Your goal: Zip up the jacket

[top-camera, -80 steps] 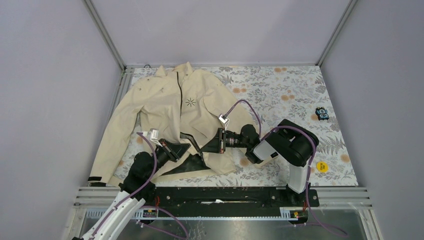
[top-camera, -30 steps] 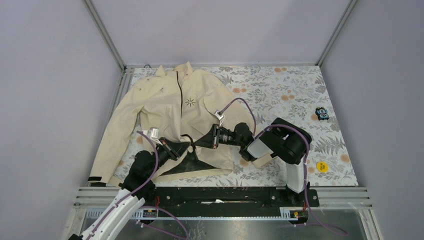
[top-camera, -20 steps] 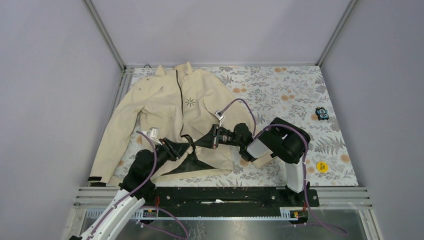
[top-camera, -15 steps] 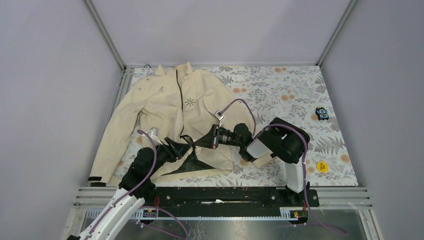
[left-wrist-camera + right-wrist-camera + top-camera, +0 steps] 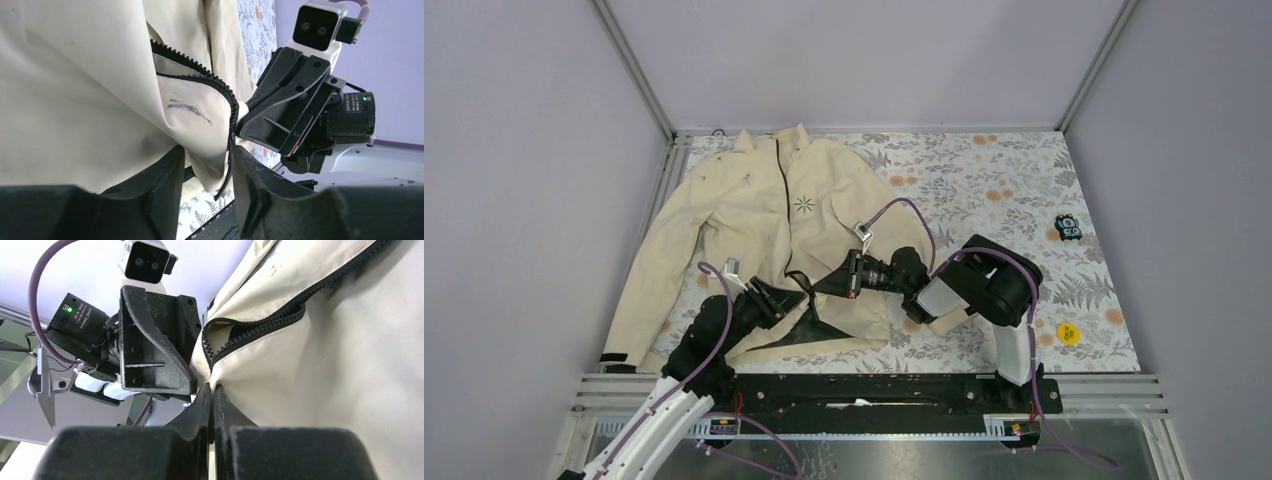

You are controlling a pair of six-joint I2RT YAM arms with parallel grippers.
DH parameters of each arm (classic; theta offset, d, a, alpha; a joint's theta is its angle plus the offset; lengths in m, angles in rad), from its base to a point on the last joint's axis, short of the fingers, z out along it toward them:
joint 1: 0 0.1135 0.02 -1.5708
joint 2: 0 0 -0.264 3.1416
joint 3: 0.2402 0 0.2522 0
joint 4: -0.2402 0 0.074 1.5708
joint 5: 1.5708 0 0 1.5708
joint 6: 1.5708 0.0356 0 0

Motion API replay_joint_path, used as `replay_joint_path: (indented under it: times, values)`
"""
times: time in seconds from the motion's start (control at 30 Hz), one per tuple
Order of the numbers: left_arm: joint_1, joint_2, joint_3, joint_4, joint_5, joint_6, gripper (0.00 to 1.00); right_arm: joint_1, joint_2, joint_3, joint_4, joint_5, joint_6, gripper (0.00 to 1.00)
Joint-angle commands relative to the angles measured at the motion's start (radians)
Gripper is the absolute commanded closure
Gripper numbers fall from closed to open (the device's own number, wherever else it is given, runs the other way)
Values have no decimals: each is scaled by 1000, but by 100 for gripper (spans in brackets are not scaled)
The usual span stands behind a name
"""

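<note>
The cream jacket (image 5: 764, 215) lies flat at the table's left, collar at the far end. Its dark zipper (image 5: 782, 185) is joined down the chest and parted at the hem, where dark lining (image 5: 794, 325) shows. My left gripper (image 5: 792, 297) is open at the hem; in the left wrist view (image 5: 207, 155) a fabric corner with loose zipper tape (image 5: 231, 150) hangs between its fingers. My right gripper (image 5: 817, 286) faces it, and in the right wrist view (image 5: 211, 390) it is shut on the jacket's (image 5: 325, 365) front edge just below the zipper teeth (image 5: 250, 332).
A small black-and-blue object (image 5: 1067, 228) and a yellow disc (image 5: 1068, 333) lie on the floral cloth (image 5: 984, 180) at the right. Metal rails (image 5: 874, 385) run along the near edge, and grey walls close the sides.
The right gripper moved left and slightly away with the jacket edge, then held still. The left gripper stayed at the hem opening and has sunk slightly.
</note>
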Motion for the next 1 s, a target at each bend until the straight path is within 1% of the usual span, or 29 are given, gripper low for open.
replay_joint_path:
  times: [0.0,0.27,0.3,0.4,0.43,0.5,0.57,0.73,0.97]
  values:
    - [-2,40,-17,123,26,-26,63,12,-6,9,178,23,-19,100]
    - [-2,143,-22,174,61,5,75,21,12,26,177,45,10,100]
    - [-2,158,-17,174,71,9,78,22,16,28,177,57,25,100]
    - [-2,192,-10,184,109,8,97,40,24,20,176,104,48,100]
    - [-2,200,-12,213,127,8,100,47,29,16,177,125,52,100]
    - [-2,215,-23,252,166,8,100,57,40,11,174,186,73,100]
    - [-2,235,-32,256,201,9,100,61,56,8,174,237,100,100]
    - [-2,279,-53,256,271,5,100,63,89,32,172,297,103,100]
    - [-3,215,-61,198,250,30,100,73,101,21,170,343,92,100]
